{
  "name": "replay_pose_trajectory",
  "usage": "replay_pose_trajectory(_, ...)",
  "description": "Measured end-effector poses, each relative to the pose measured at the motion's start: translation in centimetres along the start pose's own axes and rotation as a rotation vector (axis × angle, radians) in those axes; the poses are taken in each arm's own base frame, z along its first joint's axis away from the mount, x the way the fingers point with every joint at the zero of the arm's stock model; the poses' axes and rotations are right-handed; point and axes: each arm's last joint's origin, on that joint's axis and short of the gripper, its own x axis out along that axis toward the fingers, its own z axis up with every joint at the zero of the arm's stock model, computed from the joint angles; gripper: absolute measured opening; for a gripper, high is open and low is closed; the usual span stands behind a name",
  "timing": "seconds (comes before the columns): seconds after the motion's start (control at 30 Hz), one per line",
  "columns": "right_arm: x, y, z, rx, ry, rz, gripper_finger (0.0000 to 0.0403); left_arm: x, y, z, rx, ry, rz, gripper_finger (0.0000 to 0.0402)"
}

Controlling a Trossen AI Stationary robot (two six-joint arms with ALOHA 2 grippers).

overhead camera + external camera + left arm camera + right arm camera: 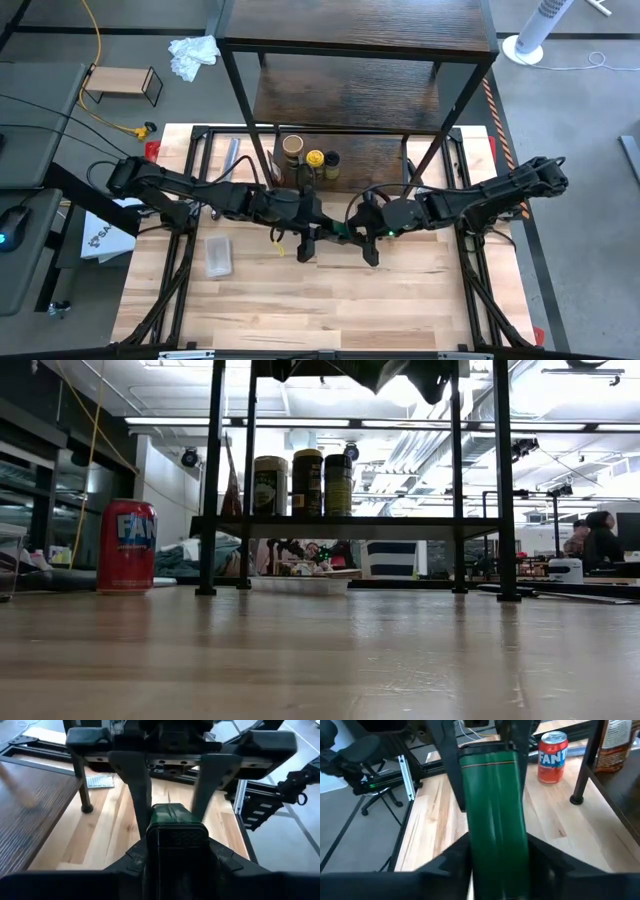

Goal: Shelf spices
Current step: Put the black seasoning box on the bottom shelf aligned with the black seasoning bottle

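Green rectangular spice tin (495, 815), glossy, lying flat above mid-table; left gripper (172, 795) and right gripper (480, 750) each clamp one end. Label unreadable. Three jars (303, 484) already on the shelf (350, 528).

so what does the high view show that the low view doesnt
Only the high view shows both arms meeting mid-table, the left gripper and right gripper on either end of a dark green box, plus a flat clear plastic piece and a small light-wood rack off the table. Only the low view shows the red can and the room behind. Both show three jars on the shelf.
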Motion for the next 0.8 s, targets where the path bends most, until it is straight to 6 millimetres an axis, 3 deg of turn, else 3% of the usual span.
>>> replay_pose_trajectory(0.1,0.0,0.1,0.0,-0.015,0.001,0.016,0.0111,0.0,0.0,0.0,0.017,0.004,-0.017,0.0109)
replay_pose_trajectory(0.2,0.0,0.1,0.0,-0.006,-0.003,0.013,0.0108,-0.1,0.0,0.1,0.009,0.005,-0.040,0.0125)
replay_pose_trajectory(0.37,-0.1,0.3,-0.4,0.064,0.032,-0.002,0.0108,-1.1,0.2,-0.4,-0.091,0.103,-0.065,0.0198)
replay_pose_trajectory(0.47,-0.3,0.6,-1.4,0.097,0.097,-0.051,0.0108,-2.7,-0.2,-1.3,-0.122,0.225,-0.055,0.0223)
replay_pose_trajectory(0.6,-0.9,1.7,-3.0,0.175,0.117,-0.207,0.0108,-5.3,-1.5,-1.4,-0.072,0.204,0.023,0.0227)
replay_pose_trajectory(0.7,-1.9,3.3,-4.3,0.275,0.013,-0.361,0.0108,-7.6,-2.1,-2.1,-0.095,0.123,0.115,0.0220)
replay_pose_trajectory(0.8,-2.9,4.4,-6.2,0.412,-0.213,-0.524,0.0108,-9.7,-1.8,-4.1,-0.185,0.066,0.202,0.0211)
